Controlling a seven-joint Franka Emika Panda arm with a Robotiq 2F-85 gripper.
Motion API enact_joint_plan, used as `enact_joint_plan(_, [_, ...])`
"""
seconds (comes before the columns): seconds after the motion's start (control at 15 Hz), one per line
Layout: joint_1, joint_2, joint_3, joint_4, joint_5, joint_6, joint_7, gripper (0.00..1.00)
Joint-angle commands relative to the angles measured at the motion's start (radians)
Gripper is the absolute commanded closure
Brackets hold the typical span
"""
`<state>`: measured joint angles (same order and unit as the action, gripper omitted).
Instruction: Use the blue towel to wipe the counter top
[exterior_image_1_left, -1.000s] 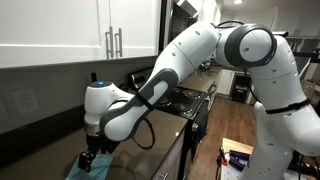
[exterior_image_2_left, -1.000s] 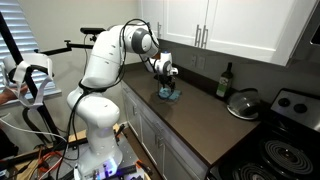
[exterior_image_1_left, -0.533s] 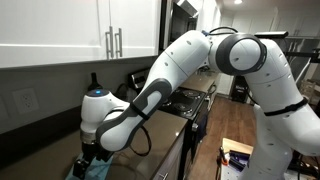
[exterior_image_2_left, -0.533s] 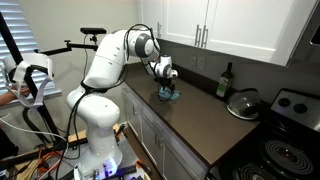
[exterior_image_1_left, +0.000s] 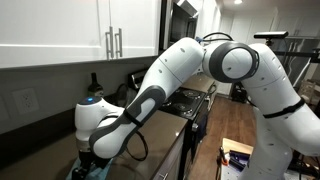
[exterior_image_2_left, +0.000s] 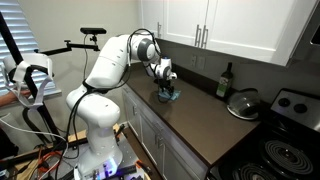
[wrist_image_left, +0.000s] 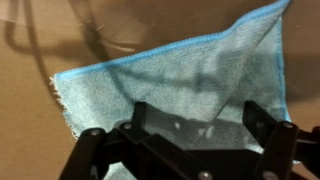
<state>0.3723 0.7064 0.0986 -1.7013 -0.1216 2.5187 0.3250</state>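
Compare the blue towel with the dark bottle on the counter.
The blue towel is light blue cloth; the bottle is dark. The towel lies spread under the hand; the bottle stands upright, apart from it. Both rest on the counter.

I see white cabinets (exterior_image_2_left: 215, 30) over a dark counter (exterior_image_2_left: 192, 126) that runs to a black stove (exterior_image_2_left: 287, 155). A dark bottle (exterior_image_2_left: 225, 80) and a pot lid (exterior_image_2_left: 243, 103) stand by the back wall. Daylight comes through a blinded window (exterior_image_2_left: 18, 30). An outlet (exterior_image_1_left: 24, 101) sits in the wall, and the floor (exterior_image_1_left: 228, 125) is wood.
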Motion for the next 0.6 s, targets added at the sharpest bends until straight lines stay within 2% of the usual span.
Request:
enact_joint_plan(0.0, [0.010, 0.023, -0.016, 0.054, 0.004, -0.074, -0.015, 0.00])
enact_joint_plan(0.53, [0.001, 0.003, -0.100, 0.036, -0.029, -0.089, 0.022, 0.00])
